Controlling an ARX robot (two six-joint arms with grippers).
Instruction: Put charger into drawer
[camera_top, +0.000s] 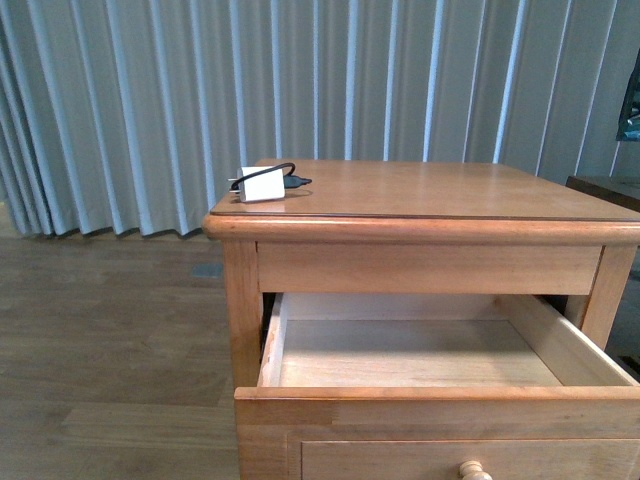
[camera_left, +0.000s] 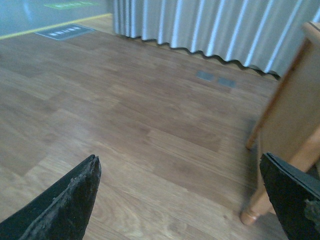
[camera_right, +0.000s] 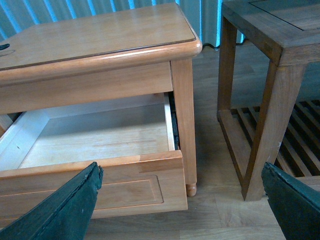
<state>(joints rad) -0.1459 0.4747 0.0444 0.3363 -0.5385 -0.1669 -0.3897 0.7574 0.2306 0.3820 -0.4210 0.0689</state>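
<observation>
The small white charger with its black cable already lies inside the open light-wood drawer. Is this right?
No. The small white charger lies on the wooden cabinet top, near its front left corner. The open light-wood drawer holds nothing visible, as the front view shows.

pale grey-blue pleated curtains (camera_top: 330, 90) hung across the back wall, down to a brown wood-plank floor (camera_top: 110, 340). a light-wood cabinet (camera_top: 245, 300) with a glossy tabletop (camera_top: 450, 190) stood on it. beside it stood a darker wooden side table (camera_right: 280, 85) with a slatted lower shelf (camera_right: 305, 130).
</observation>
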